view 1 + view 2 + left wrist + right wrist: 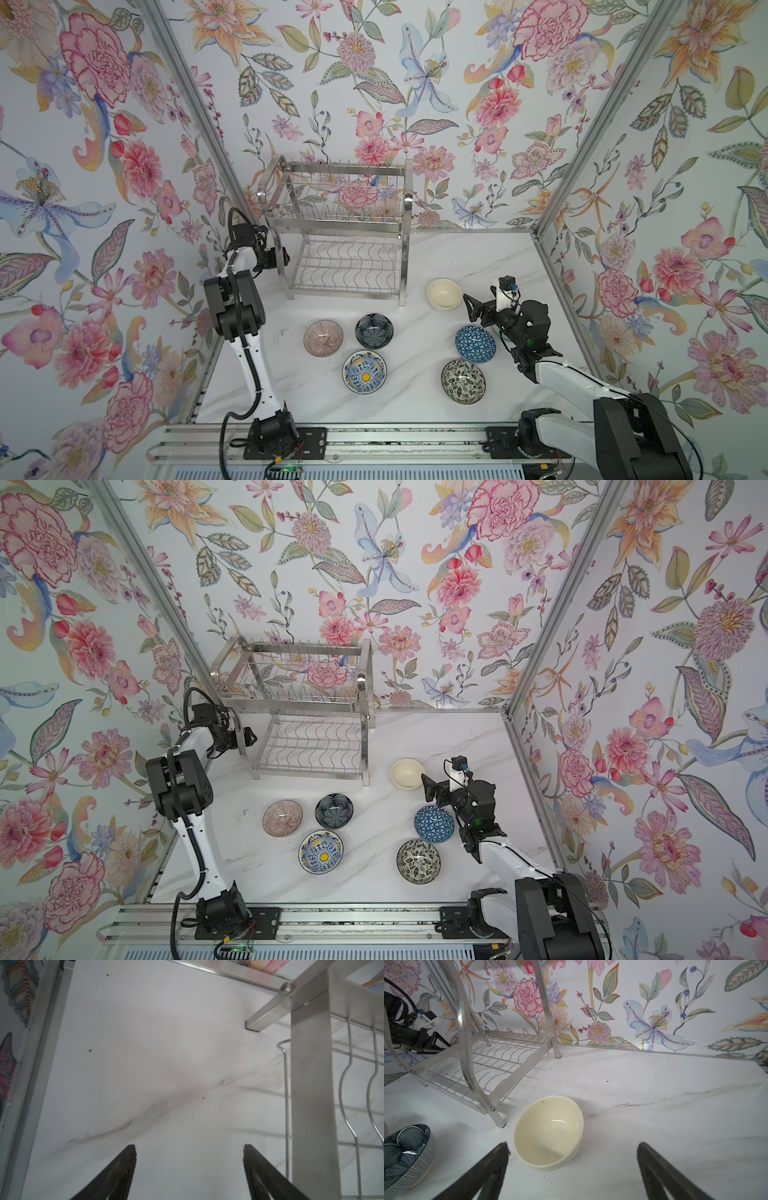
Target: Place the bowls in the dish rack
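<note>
The bowls, six to see, sat on the table in the lower middle of the picture. None was in the dish rack above them. The left tool and right tool stood open, holding nothing. All the loading looked left to do.

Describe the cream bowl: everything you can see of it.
The cream bowl is round, deep, plain, glossy like glazed ceramic, with small dark specks inside and otherwise empty. It sits upright on the white marbled table, beside a leg of the dish rack, not touching it. The open right end effector points at it, fingertips just short of the rim.
</note>
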{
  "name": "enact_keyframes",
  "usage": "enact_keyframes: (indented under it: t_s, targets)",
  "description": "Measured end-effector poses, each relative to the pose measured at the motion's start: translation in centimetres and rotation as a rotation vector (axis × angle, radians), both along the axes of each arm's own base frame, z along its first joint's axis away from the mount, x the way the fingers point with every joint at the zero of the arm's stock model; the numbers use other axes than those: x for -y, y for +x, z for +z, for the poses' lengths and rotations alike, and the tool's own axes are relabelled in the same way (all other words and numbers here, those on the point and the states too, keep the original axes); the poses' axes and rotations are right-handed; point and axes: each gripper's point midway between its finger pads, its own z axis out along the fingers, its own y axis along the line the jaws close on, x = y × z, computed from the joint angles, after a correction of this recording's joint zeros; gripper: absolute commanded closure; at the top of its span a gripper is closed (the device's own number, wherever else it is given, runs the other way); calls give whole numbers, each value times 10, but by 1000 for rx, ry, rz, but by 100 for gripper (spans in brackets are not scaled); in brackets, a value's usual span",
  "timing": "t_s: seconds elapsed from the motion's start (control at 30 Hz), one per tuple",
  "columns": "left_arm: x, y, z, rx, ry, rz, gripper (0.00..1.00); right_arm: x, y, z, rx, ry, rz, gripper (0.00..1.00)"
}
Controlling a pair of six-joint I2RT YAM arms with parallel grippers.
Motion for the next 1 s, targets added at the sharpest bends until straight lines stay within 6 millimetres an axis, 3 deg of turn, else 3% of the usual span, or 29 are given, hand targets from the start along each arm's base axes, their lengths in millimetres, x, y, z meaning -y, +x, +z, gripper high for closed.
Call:
enact_keyframes:
  t_s: [0.33,0.8,1.0]
  targets:
    - [29,16,3,12,-10,-83,16,1,1,0,0,-1,-6,3]
    - [36,18,4,21,9,-121,17,4,2,0,0,-1,-16,2]
    - [66,20,5,13,3,-167,18,7,3,0,-1,2,-26,2]
